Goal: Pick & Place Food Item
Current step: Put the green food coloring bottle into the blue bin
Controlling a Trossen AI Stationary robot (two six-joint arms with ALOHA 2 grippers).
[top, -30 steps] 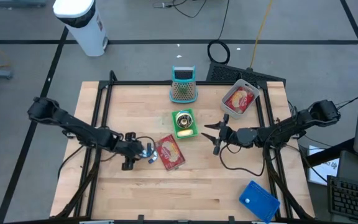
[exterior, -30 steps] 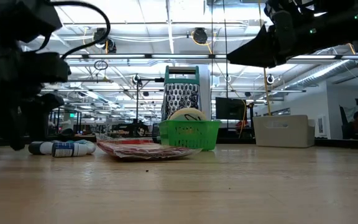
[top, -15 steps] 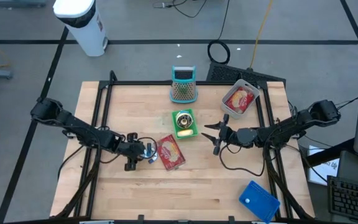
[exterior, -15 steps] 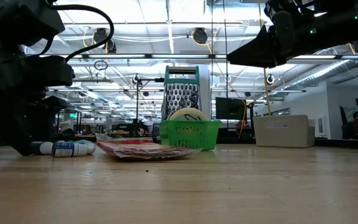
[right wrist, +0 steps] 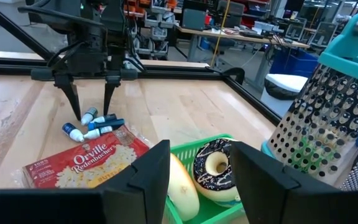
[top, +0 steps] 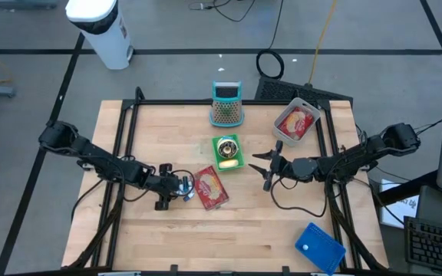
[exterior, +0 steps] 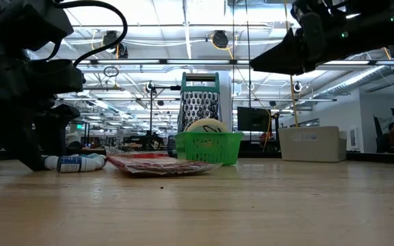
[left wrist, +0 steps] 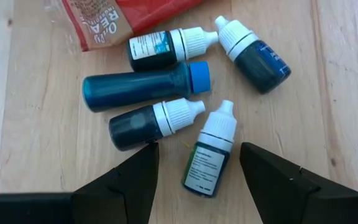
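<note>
The left gripper point(top: 162, 200) is low over the worktop point(top: 252, 230), jaws released and empty, straddling a cluster of small dropper bottles point(left wrist: 185, 112) beside the red popcorn bag point(top: 209, 188). The bag lies flat near the worktop's centre. The green basket point(top: 226, 152) just beyond it holds a doughnut point(right wrist: 211, 165) and a pale rounded item. The right gripper point(top: 262, 166) hovers beside the basket, jaws apart, holding nothing. A teal grater point(top: 225, 104) stands at the far edge; a tray point(top: 295, 122) holds another red packet.
</note>
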